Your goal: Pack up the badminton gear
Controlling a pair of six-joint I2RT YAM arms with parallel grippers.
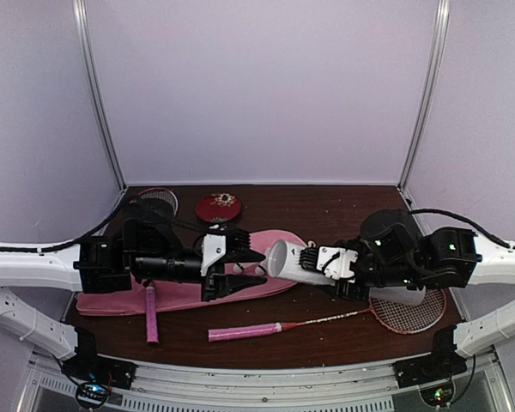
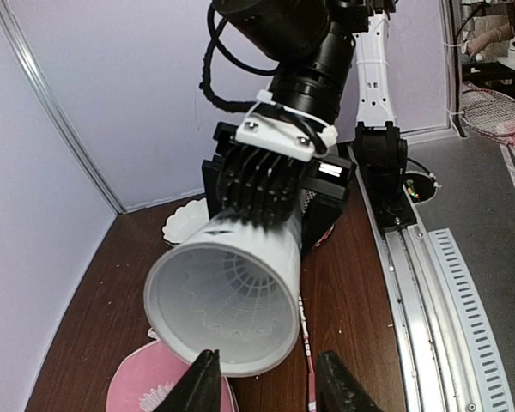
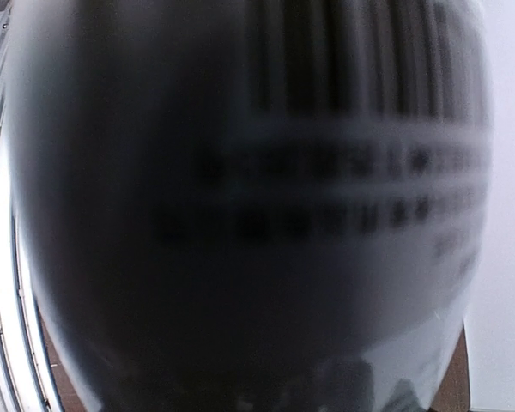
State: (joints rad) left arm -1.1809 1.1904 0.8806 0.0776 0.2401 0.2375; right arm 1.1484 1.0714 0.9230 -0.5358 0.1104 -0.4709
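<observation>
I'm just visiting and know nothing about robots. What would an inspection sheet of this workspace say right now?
Surface: brown table, speckled with bits.
Job's things: white tube held tilted, shuttlecock inside; pink bag, front racket and second racket lie flat.
Clutter: dark red dish at the back.
Tools: left tool open at the tube's mouth; right tool shut on the tube.
Cables: black cable on the right arm.
Surroundings: pale walls.

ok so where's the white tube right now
In the top view the white tube is mid-table, clamped by the right gripper and held tilted over the pink bag, its open mouth facing the open left gripper.
</observation>
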